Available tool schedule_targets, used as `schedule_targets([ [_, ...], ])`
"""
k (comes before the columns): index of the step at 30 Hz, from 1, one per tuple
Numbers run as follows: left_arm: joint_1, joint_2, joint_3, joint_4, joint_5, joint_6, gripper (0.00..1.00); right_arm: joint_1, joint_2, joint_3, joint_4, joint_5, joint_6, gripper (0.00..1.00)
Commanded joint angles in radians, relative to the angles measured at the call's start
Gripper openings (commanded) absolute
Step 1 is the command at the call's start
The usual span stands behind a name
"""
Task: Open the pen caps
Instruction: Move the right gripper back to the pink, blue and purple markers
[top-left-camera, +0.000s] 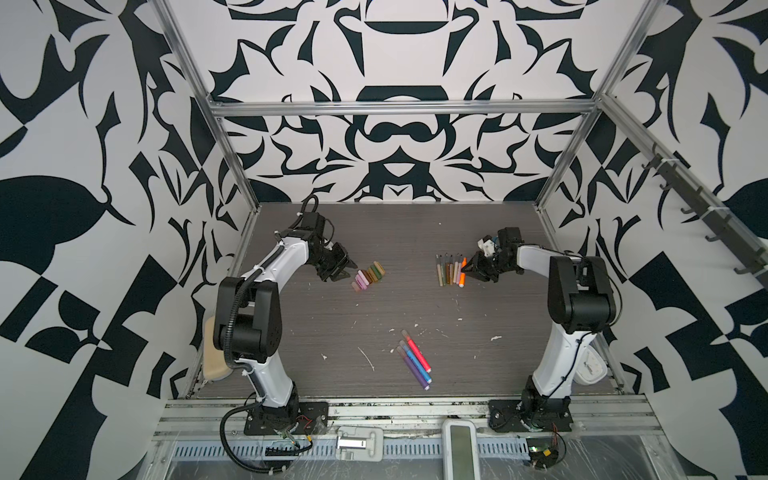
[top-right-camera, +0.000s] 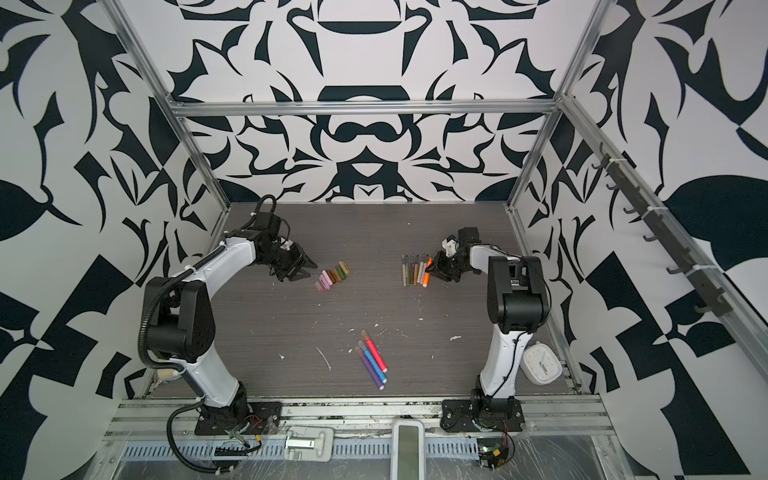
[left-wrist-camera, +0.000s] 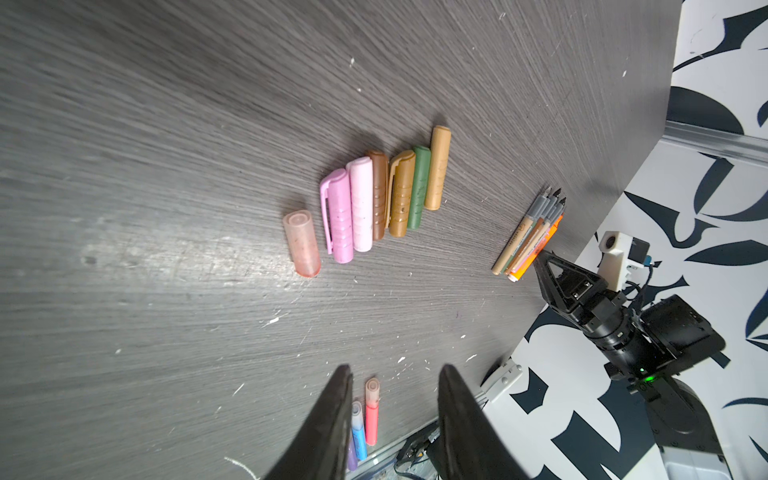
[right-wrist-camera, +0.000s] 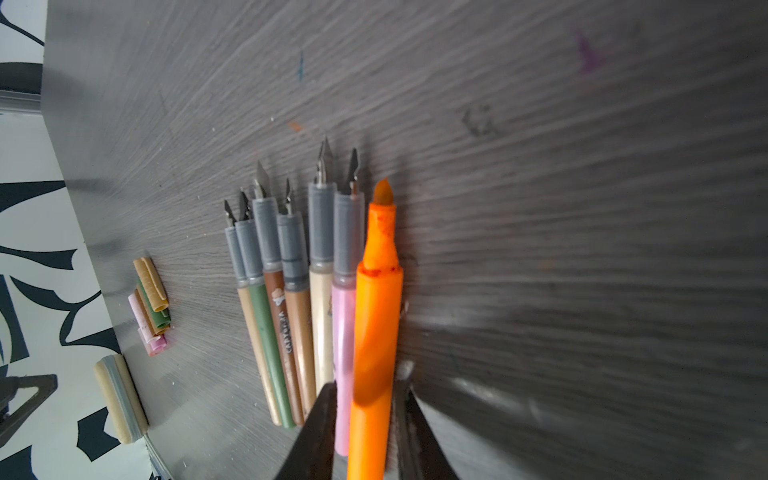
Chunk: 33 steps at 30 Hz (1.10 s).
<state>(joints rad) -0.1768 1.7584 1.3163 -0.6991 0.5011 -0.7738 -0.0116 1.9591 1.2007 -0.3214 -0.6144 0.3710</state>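
Pen caps (left-wrist-camera: 374, 199) lie rowed left of centre, by my spread, empty left end effector (left-wrist-camera: 395, 370). My right end effector (right-wrist-camera: 365, 386) straddles the orange marker (right-wrist-camera: 376, 316); whether it grips I cannot tell. I'd lay it flat, then back straight out.

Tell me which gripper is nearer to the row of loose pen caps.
Left. The left gripper is right beside the pen caps; the right gripper is well off on their other side, at the uncapped pens.

White lettering along the brown pen (right-wrist-camera: 282, 328), roughly "CARTORIA", middle letters unsure, small white logo above it, pen lying just beside the right claw (right-wrist-camera: 365, 390), other print illegible
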Motion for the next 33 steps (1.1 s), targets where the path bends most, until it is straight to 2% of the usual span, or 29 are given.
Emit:
schedule_targets([
  [1, 0.003, -0.030, -0.009, -0.020, 0.014, 0.005, 0.37, -0.003, -0.029, 0.049, -0.023, -0.004, -0.013, 0.29],
  [7, 0.002, -0.041, -0.019, -0.004, 0.008, 0.001, 0.38, 0.005, -0.130, 0.030, -0.061, 0.076, -0.026, 0.32],
  [10, 0.002, -0.053, -0.037, 0.021, 0.000, -0.011, 0.37, 0.063, -0.212, 0.008, -0.141, 0.146, -0.079, 0.32],
  [13, 0.002, -0.060, -0.053, 0.047, -0.009, -0.027, 0.37, 0.235, -0.298, -0.036, -0.216, 0.230, -0.129, 0.32],
  [16, 0.002, -0.063, -0.059, 0.067, -0.022, -0.042, 0.37, 0.502, -0.367, -0.102, -0.242, 0.308, -0.133, 0.32],
  [18, 0.002, -0.060, -0.050, 0.069, -0.030, -0.044, 0.37, 0.664, -0.404, -0.141, -0.251, 0.387, -0.105, 0.32],
  [20, 0.002, -0.057, -0.043, 0.069, -0.032, -0.045, 0.37, 0.766, -0.442, -0.194, -0.225, 0.429, -0.042, 0.32],
  [23, 0.000, -0.052, -0.040, 0.069, -0.037, -0.045, 0.37, 0.850, -0.489, -0.275, -0.181, 0.443, 0.045, 0.32],
  [27, -0.001, -0.041, -0.043, 0.069, -0.039, -0.048, 0.37, 0.934, -0.505, -0.343, -0.182, 0.473, 0.086, 0.31],
  [33, -0.012, -0.030, -0.032, 0.068, -0.039, -0.051, 0.37, 0.986, -0.516, -0.392, -0.177, 0.495, 0.126, 0.31],
])
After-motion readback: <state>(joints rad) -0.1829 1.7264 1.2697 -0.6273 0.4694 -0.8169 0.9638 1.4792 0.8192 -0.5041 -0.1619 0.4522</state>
